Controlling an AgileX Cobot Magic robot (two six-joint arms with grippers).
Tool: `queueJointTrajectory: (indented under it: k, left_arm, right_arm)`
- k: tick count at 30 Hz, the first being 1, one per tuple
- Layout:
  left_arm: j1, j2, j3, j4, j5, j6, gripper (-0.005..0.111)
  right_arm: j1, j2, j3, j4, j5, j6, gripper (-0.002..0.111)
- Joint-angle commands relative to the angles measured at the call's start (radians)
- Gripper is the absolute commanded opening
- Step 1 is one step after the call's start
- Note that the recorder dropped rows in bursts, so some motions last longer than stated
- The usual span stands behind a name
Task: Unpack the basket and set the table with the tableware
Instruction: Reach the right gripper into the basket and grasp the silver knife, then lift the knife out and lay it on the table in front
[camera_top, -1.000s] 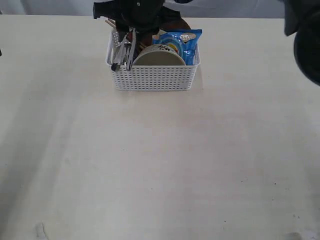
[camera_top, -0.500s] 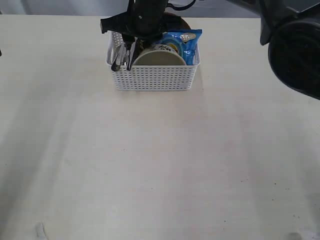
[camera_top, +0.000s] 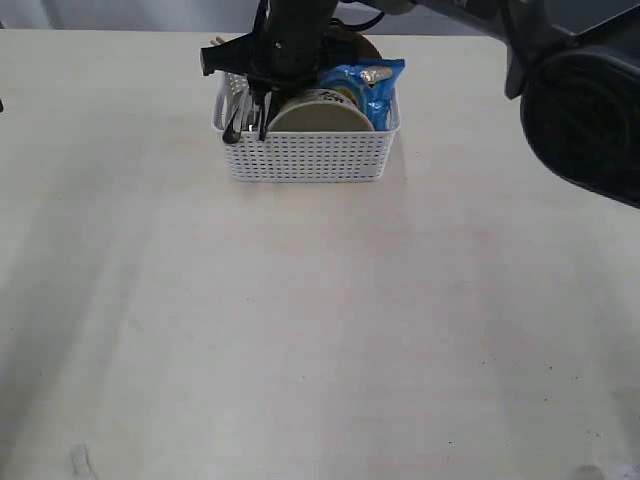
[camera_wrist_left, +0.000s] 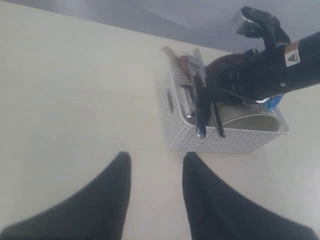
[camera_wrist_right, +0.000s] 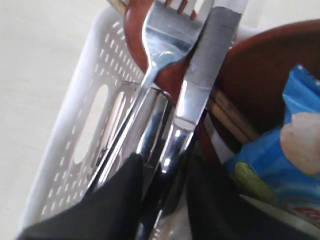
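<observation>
White perforated plastic basket (camera_top: 310, 157), set at the far middle of the cream table (camera_top: 300, 330).

Contents:
- Steel knife (camera_wrist_right: 200, 85) and fork (camera_wrist_right: 165, 30), side by side, leaning at the left end.
- Grey-green bowl (camera_top: 320, 112), on edge against the front wall.
- Brown plate (camera_wrist_right: 260, 75), behind the cutlery.
- Blue chip bag (camera_top: 365, 85), at the right end.

Right gripper (camera_wrist_right: 164, 165) was down in the left end, its fingers narrowed onto the knife handle, the fork just beside.

Left gripper (camera_wrist_left: 156, 157) hung over bare table near the basket, jaws partly apart, holding nothing.
</observation>
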Motion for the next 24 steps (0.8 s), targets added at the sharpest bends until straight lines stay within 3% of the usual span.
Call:
queueJointTrajectory:
  k: [1, 3, 24]
  left_arm:
    - [-0.001, -0.002, 0.005, 0.004, -0.006, 0.004, 0.034]
    - [-0.001, -0.002, 0.005, 0.004, -0.006, 0.004, 0.034]
    - [-0.001, -0.002, 0.005, 0.004, -0.004, 0.004, 0.034]
  right_arm:
    - [-0.004, 0.005, 0.000, -0.012, 0.022, 0.004, 0.006]
    - [-0.004, 0.005, 0.000, -0.012, 0.022, 0.004, 0.000]
    - [-0.004, -0.181, 0.000, -0.199, 0.080, 0.074, 0.000]
